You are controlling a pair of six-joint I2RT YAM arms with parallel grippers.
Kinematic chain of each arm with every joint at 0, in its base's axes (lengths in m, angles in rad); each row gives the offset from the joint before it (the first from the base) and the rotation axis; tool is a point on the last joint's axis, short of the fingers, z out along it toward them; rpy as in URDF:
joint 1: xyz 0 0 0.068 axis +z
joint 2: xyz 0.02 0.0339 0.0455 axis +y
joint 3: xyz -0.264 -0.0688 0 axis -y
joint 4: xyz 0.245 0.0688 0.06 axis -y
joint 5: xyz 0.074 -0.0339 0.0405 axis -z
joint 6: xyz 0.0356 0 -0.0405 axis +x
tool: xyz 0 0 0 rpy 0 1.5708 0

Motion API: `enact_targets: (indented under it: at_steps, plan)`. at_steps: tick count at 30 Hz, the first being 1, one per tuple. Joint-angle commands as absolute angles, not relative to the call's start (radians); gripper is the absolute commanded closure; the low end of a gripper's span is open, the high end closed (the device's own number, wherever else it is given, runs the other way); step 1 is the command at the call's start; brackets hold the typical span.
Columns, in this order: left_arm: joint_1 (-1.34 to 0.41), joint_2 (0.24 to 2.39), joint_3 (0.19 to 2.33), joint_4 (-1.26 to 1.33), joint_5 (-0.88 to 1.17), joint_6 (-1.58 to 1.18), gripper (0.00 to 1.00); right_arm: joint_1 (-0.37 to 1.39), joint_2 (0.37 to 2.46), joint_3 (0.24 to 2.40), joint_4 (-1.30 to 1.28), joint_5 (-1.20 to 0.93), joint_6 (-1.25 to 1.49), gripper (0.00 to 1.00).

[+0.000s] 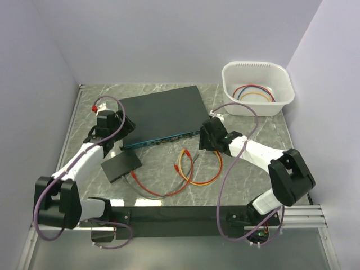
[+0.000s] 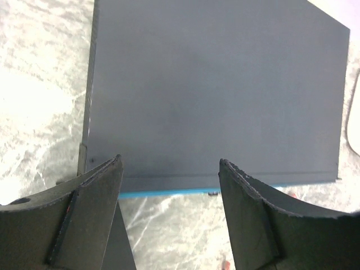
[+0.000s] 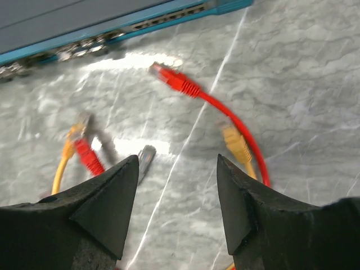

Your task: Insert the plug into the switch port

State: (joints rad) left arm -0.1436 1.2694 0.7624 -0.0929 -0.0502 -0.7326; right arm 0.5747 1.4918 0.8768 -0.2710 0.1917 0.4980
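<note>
Pale lavender walls [image 1: 169, 39] enclose a grey-green marble-patterned tabletop [image 1: 281, 129] — glossy, catching soft white glare.

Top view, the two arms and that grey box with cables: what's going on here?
Two robot arms are set to plug a cable into the switch. Neither holds anything yet. The left gripper hangs open at the switch's front left corner. The right gripper hangs open above the loose cables on the table, where a red plug and a yellow plug lie short of the switch's blue socket edge.
</note>
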Motion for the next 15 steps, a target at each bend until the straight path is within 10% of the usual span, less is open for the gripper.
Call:
enact_targets:
  at_steps: [1, 15]
  plan:
    - [-0.153, 1.212, 0.718, -0.087, -0.051, -0.759, 0.25, 0.566, 1.552, 0.934, -0.281, 0.281, 0.497, 0.36]
    - [-0.158, 1.169, 0.657, -0.081, -0.032, -0.747, 0.26, 0.552, 1.775, 1.087, -0.311, 0.380, 0.482, 0.28]
